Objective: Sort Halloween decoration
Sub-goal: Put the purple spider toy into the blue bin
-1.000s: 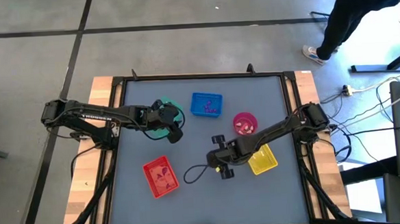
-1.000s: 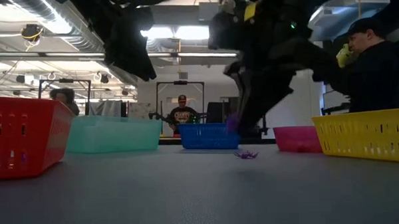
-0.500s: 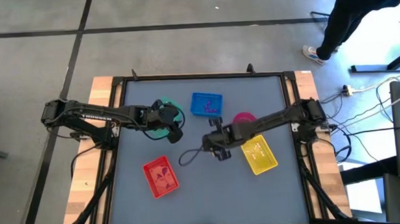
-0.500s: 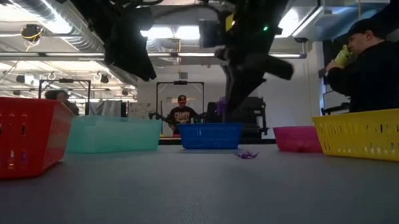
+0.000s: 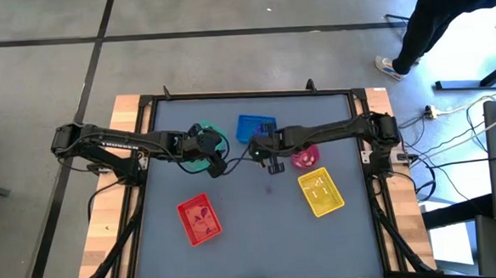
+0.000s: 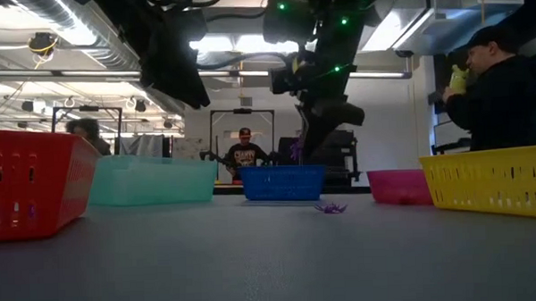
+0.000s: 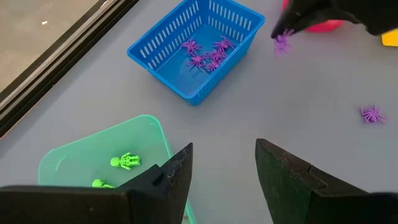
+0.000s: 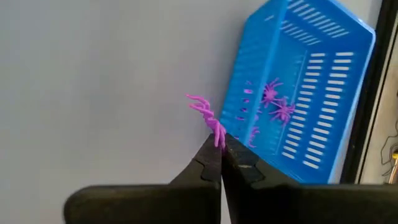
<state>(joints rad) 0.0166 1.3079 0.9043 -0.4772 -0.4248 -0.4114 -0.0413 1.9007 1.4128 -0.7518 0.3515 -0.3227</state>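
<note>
Meanwhile, the right gripper (image 8: pixel 219 144) pinches one purple spider (image 8: pixel 205 115) beside the blue tray (image 7: pixel 196 53) holding about four more, one lies loose (image 7: pixel 372 114), and the left gripper (image 7: pixel 222 163) hangs released over the green tray (image 7: pixel 93 155) with two green skeletons (image 7: pixel 126 161).

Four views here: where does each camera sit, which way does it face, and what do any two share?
High: overhead, straight down; both arms, all trays on the table.
Low: table height, level into the room; arms overhead, loose purple spider.
Left wrist: on the left arm, past its open fingers; green tray.
Right wrist: on the right arm; right gripper shut on a purple spider.
Shared: both wrist views show the blue tray.
</note>
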